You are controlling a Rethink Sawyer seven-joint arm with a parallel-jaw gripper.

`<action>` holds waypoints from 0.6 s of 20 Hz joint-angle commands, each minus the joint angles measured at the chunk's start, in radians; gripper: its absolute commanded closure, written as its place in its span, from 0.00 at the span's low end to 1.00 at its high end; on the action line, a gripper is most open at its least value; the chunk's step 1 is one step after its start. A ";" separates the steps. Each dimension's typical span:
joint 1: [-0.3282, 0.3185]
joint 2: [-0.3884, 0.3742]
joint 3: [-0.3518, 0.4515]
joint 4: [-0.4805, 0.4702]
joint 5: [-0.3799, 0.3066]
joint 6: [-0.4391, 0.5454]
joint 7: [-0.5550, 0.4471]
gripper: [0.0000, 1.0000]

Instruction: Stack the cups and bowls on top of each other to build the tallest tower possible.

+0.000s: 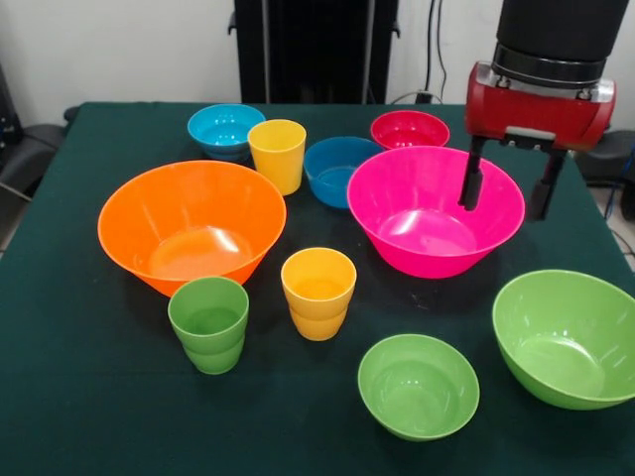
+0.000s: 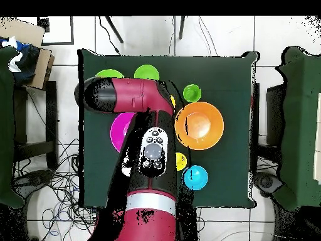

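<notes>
My gripper (image 1: 508,193) is open and empty, with one finger over the right inside of the large hot pink bowl (image 1: 427,223) and the other just outside its rim. The large orange bowl (image 1: 191,223) sits at the left and the large lime green bowl (image 1: 568,337) at the front right. The small lime green bowl (image 1: 418,385) is in front. The light blue (image 1: 226,129), darker blue (image 1: 340,171) and red-pink (image 1: 409,129) bowls stand at the back. The green (image 1: 209,324), orange-yellow (image 1: 318,293) and yellow (image 1: 277,155) cups stand upright. Nothing is stacked.
All stand on a dark green tablecloth (image 1: 79,397). In the overhead view my red arm (image 2: 150,150) covers the table's middle and hides the gripper; the orange bowl (image 2: 199,124) and the pink bowl (image 2: 120,132) show beside it. Other tables stand at both table ends.
</notes>
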 commanded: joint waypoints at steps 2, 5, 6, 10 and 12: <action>-0.039 0.024 0.116 0.085 -0.110 -0.067 -0.104 0.00; -0.051 0.020 0.124 0.085 -0.127 -0.069 -0.114 0.00; -0.055 0.019 0.127 0.086 -0.131 -0.070 -0.117 0.00; -0.075 0.017 0.144 0.087 -0.152 -0.076 -0.133 0.00; -0.090 0.014 0.156 0.088 -0.164 -0.079 -0.145 0.00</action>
